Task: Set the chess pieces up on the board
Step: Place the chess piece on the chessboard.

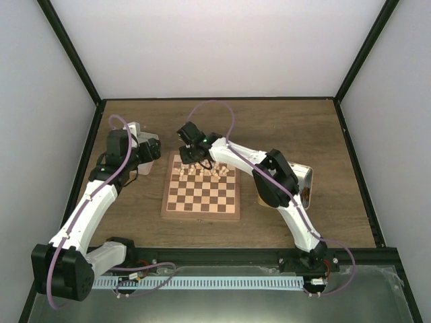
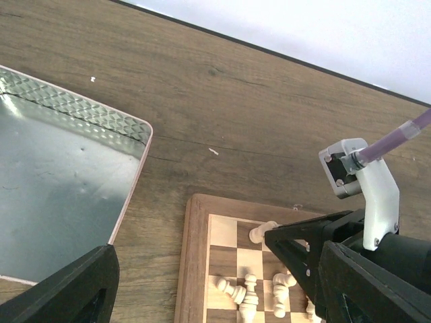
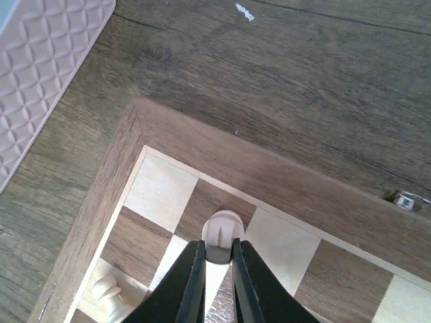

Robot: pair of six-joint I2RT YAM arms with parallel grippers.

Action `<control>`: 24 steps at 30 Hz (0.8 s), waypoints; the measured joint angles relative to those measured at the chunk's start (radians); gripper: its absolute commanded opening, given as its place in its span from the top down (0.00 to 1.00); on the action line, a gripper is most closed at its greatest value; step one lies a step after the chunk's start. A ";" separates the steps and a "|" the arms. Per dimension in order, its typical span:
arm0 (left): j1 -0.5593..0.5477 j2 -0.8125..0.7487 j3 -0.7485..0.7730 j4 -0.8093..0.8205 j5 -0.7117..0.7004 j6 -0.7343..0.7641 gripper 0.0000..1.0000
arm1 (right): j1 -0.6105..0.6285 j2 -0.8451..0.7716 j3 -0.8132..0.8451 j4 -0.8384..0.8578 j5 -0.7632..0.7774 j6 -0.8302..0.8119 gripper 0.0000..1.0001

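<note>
The board (image 1: 200, 215) lies mid-table, with several pale chess pieces (image 1: 202, 171) crowded along its far rows. My right gripper (image 3: 219, 252) is shut on one cream chess piece (image 3: 222, 229), pinched between both black fingers (image 3: 190, 282) over the dark square beside the board's far left corner. From the left wrist view that piece (image 2: 259, 233) leans on its side at the fingertips, and other pieces (image 2: 246, 296) lie toppled one row nearer. My left gripper (image 2: 222, 296) hangs open above the tray left of the board, holding nothing.
A shallow metal tray (image 2: 60, 195) sits just left of the board, its patterned rim (image 3: 40, 67) also visible in the right wrist view. A tin container (image 1: 304, 185) stands right of the board beside the right arm. Another fallen piece (image 3: 108, 289) lies near the held one.
</note>
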 measured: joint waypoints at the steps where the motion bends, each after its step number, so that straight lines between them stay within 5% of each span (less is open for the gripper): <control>1: 0.000 0.000 0.000 0.000 0.000 0.000 0.17 | 0.000 0.002 0.000 0.001 -0.002 -0.002 0.87; 8: 0.000 -0.002 0.000 0.000 -0.001 0.000 0.17 | 0.000 0.003 0.000 0.010 -0.028 -0.011 0.85; 14: 0.000 -0.011 0.000 -0.002 -0.001 0.000 0.17 | 0.000 0.003 0.000 0.013 -0.038 -0.020 0.59; 24: 0.000 -0.019 0.004 -0.008 0.023 -0.002 0.18 | 0.000 -0.071 0.014 0.017 -0.023 -0.006 0.53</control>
